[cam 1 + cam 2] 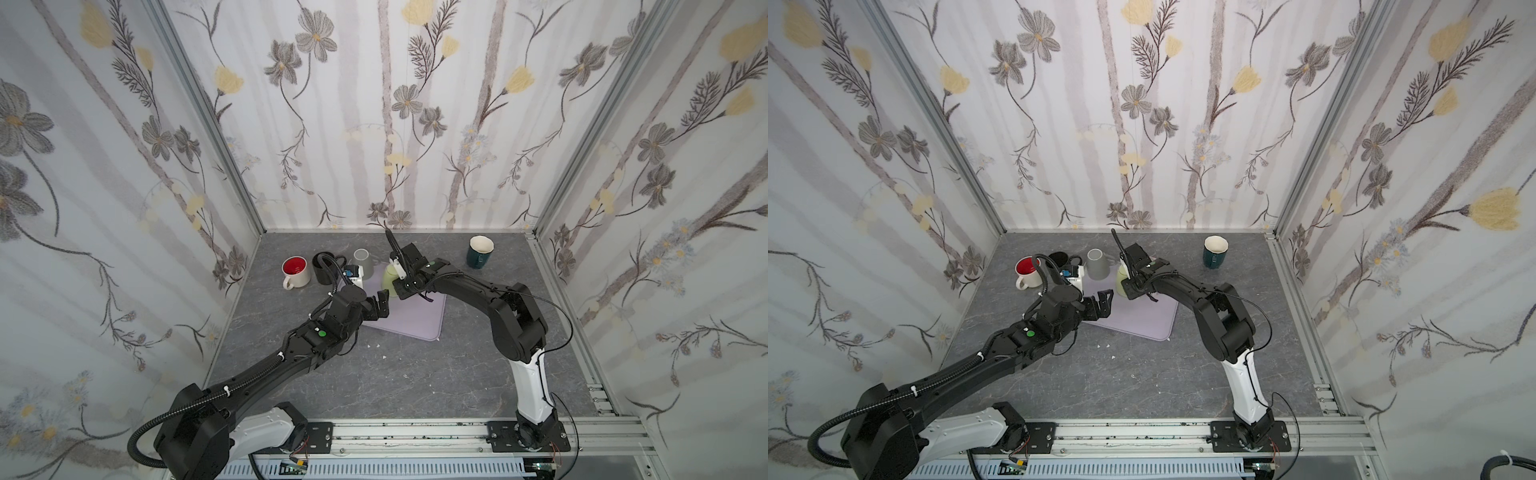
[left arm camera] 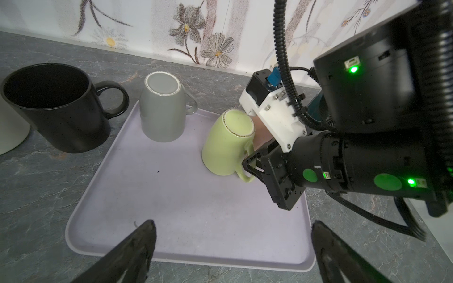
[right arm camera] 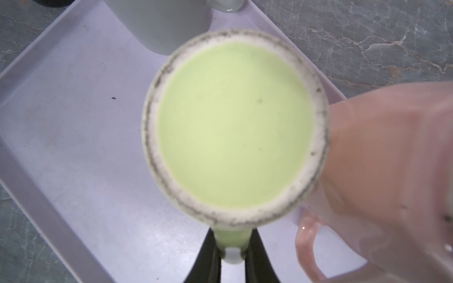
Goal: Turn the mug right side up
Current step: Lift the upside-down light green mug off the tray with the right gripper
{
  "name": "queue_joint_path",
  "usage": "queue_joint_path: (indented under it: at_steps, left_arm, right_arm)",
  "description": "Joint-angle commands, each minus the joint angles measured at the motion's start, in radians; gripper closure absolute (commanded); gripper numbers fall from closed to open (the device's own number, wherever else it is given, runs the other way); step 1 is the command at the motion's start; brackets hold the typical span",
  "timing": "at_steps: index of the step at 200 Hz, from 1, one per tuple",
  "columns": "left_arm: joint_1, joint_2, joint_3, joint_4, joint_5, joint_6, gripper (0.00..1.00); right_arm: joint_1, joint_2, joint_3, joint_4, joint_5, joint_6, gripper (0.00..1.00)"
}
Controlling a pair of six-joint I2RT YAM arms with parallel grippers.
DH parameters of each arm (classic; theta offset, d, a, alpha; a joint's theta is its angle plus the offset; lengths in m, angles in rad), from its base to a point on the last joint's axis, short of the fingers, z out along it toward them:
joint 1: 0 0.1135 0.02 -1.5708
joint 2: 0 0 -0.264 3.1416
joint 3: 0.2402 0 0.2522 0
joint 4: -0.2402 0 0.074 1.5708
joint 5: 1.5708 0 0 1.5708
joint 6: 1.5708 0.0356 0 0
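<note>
While my left fingers [image 2: 132, 252] hang wide apart over the tray [image 2: 171, 201], my right fingers [image 3: 206, 264] pinch the handle [image 3: 231, 239] of the upside-down green mug [image 2: 226, 147].

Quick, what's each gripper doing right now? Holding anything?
Left gripper: open, holding nothing.
Right gripper: closed on the green mug, by its handle.

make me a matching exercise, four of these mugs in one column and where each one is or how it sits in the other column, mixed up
1 green mug
2 grey mug
3 black mug
4 teal mug

a upright, alone at the back right of the table
b upside down on the tray, nothing holding it
c base up, handle in the right claw
d upright beside the tray, off it

Pairs: 1-c, 2-b, 3-d, 4-a
</note>
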State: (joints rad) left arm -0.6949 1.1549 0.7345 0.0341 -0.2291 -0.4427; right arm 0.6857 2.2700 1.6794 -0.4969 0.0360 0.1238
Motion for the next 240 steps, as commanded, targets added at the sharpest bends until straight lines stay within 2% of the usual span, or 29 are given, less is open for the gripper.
queue_joint_path:
  at_steps: [1,124,240]
  left_arm:
    - [0.002,0.002,-0.003,0.031,-0.019,-0.014,0.0]
    - [0.003,0.023,0.009,0.03,-0.007,-0.023,0.0]
    - [0.008,0.016,-0.001,0.027,-0.01,-0.028,0.0]
  right_arm:
    - [0.006,-0.028,-0.003,0.051,-0.016,0.036,0.95]
    - [0.011,-0.102,-0.044,0.078,-0.051,0.092,0.95]
    - [0.01,-0.231,-0.128,0.146,-0.091,0.13,0.96]
